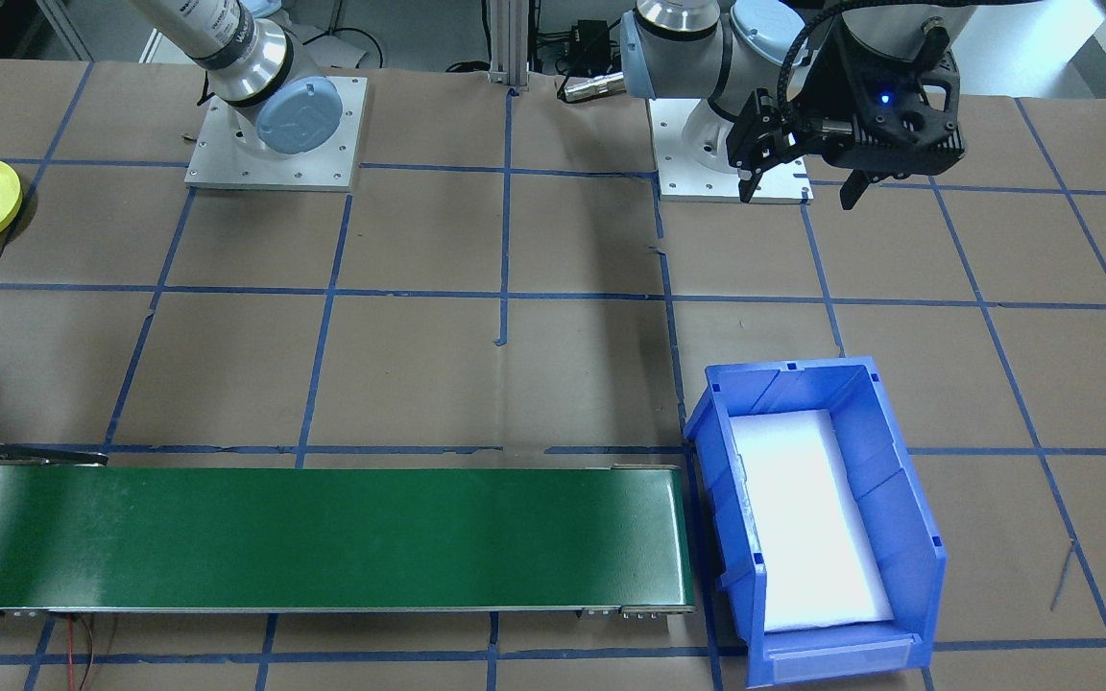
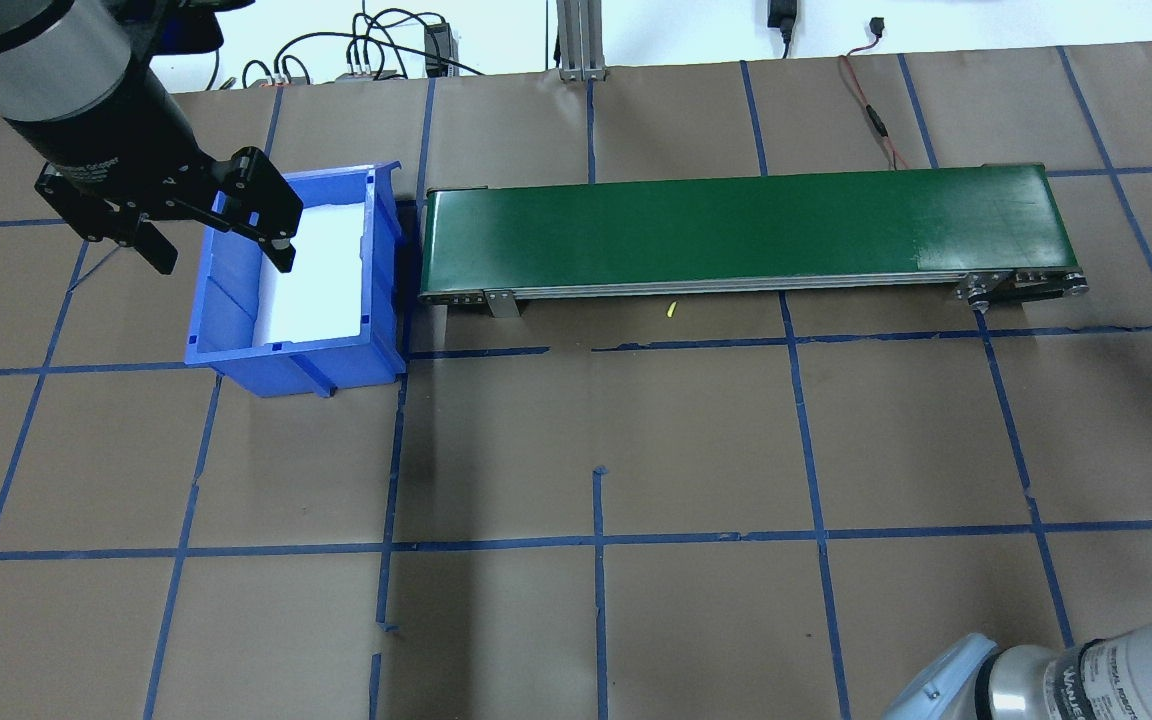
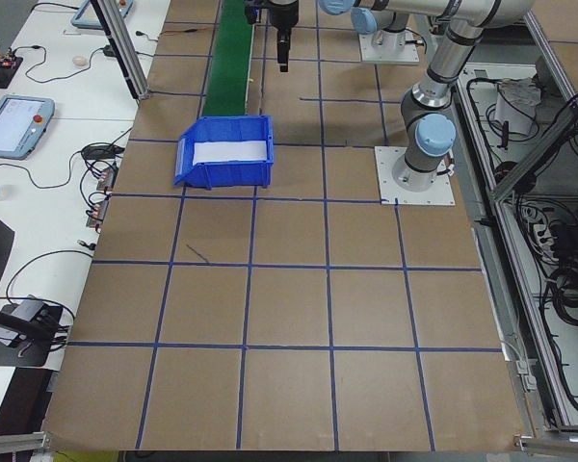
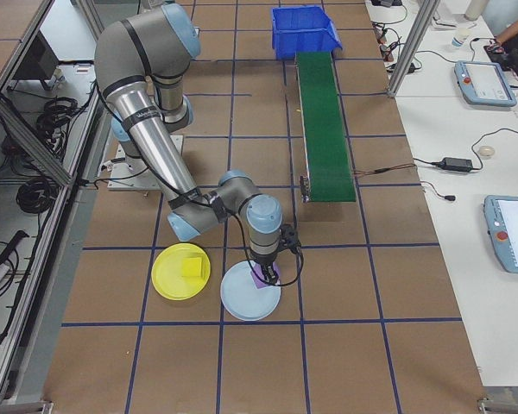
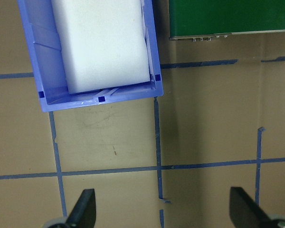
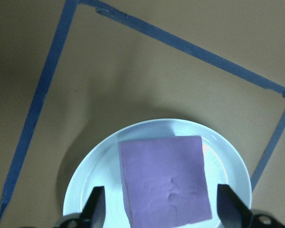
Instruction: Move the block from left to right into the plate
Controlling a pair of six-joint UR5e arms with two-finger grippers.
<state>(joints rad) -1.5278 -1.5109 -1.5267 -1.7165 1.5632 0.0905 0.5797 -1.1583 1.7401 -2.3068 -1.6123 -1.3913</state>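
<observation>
The right end effector (image 6: 159, 209) hangs spread wide around a purple block (image 6: 164, 180) on a pale blue plate (image 6: 85, 185) — the yellow plate (image 4: 168, 280) beside it holds a yellow block (image 4: 191, 267). The left end effector (image 2: 221, 245) hovers wide, empty, over the blue bin (image 2: 286, 360).

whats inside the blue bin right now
The blue bin holds only a white foam-like slab covering its floor; no block shows on it. Whatever lies beneath the slab is hidden. The open left gripper hovers above the bin's edge, empty.
</observation>
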